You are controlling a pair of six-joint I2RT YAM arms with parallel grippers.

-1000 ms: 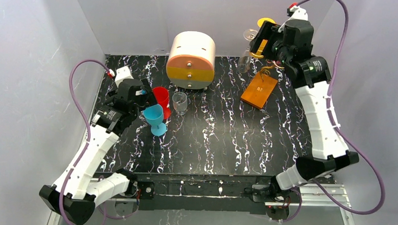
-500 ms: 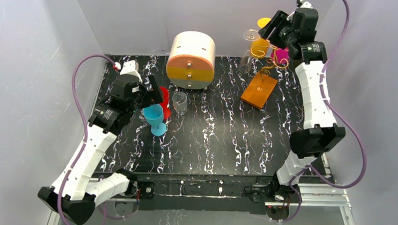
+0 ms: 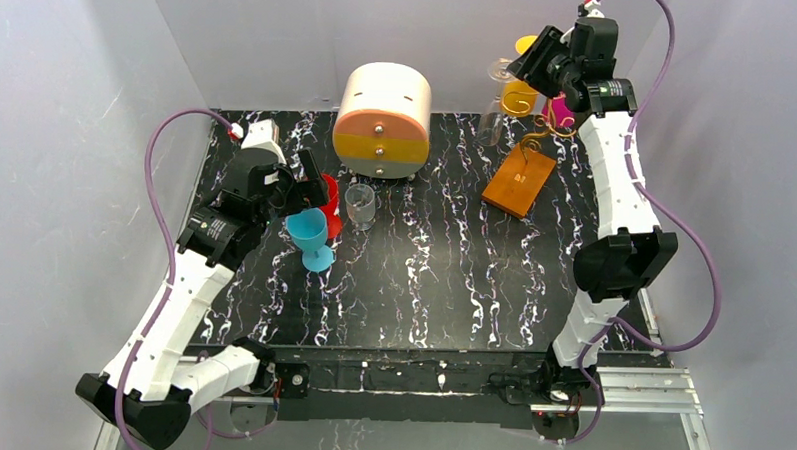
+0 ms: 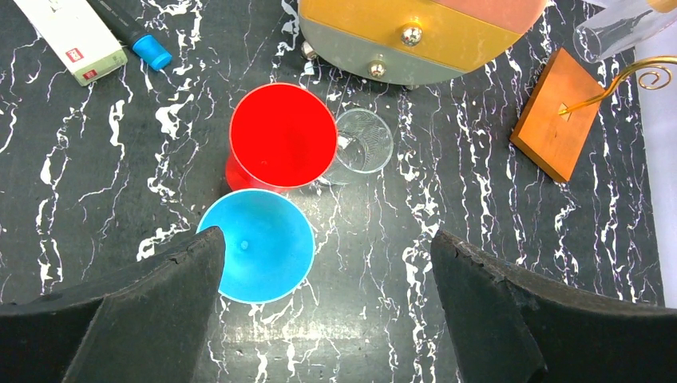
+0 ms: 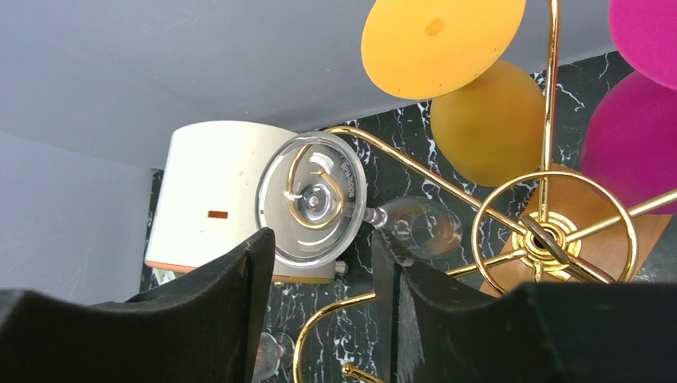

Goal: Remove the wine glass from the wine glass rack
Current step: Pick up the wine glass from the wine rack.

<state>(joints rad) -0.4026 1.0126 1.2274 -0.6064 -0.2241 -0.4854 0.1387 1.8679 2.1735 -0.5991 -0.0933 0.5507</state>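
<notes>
Fingers (image 4: pixel 144 319) of the left gripper (image 4: pixel 327 239) are held wide apart. A blue goblet (image 4: pixel 255 243) is seen just inside the left finger, with a red goblet (image 4: pixel 283 136) and a clear tumbler (image 4: pixel 363 142) beyond the tips. The right gripper (image 5: pixel 319 247) is held at the top of the wine glass rack (image 5: pixel 551 231), fingers parted. The clear wine glass (image 5: pixel 311 199) is hung by its foot on a curled arm, just beyond the gap between the fingertips and ungripped. An orange glass (image 5: pixel 443 36) and a magenta glass (image 5: pixel 639 120) are hung right of the fingers.

bright, even, mostly sharp light
</notes>
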